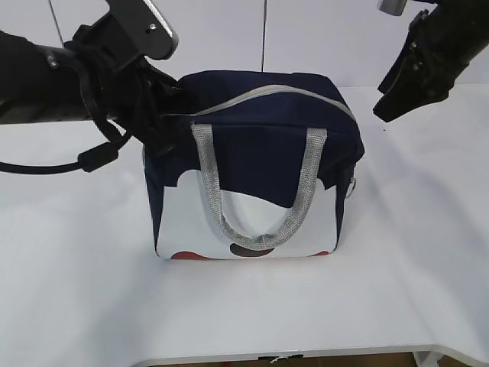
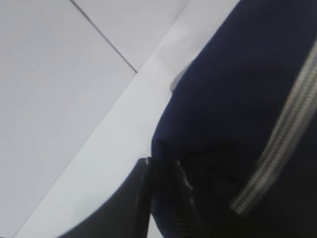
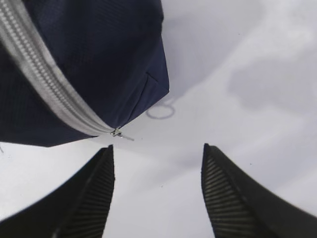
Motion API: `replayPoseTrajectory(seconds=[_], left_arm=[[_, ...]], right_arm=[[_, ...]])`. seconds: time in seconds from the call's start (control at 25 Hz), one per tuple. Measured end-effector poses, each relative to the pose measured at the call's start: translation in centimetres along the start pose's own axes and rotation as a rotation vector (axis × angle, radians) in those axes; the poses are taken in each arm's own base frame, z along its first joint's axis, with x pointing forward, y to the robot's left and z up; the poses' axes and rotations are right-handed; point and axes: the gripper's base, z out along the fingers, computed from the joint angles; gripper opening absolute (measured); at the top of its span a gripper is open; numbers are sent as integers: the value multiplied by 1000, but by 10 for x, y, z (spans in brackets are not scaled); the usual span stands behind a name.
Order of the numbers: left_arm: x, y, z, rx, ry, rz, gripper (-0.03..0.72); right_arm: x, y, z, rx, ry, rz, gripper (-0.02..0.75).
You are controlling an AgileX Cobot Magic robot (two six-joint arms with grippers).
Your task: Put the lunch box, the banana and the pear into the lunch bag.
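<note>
Lunch bag (image 1: 260, 145): upright mid-bench (image 1: 76, 290), grey zipper (image 1: 267, 95) shut along the top, handle (image 1: 256, 195) hanging over the white front panel.
Left claw (image 2: 161, 196): pinched on navy fabric at the bag's left end.
Right claw (image 3: 158, 193): spread wide, above the bench, just beside the zipper's end (image 3: 119, 133).

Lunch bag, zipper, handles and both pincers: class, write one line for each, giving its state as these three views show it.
Lunch bag: upright on the table, closed.
Zipper: shut along the top.
Handles: hanging down the front panel.
Left pincer: shut on the bag's corner fabric.
Right pincer: open, empty, above the table beside the zipper's end.
</note>
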Motion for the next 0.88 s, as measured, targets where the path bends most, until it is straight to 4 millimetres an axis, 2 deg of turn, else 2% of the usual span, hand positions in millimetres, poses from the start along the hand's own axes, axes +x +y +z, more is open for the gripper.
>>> replayPoseTrajectory(seconds=[0.2,0.32,0.44,0.6,0.88], left_arm=[[-7,-1,-12,64,-17,8,252],[-12,-1,-22,105,-31,14,300],[-17,1,-32,122,-49,49,313],[-21,2,-50,174,-60,180,316],[-28,6,-87,225,-65,400,317]], right_arm=[[0,0,0,0,0,0,463],[0,0,0,0,0,0,463],[0,0,0,-1,-2,1,463],[-2,1,-3,5,-11,0,463],[-12,14,-35,61,-61,-29,463]])
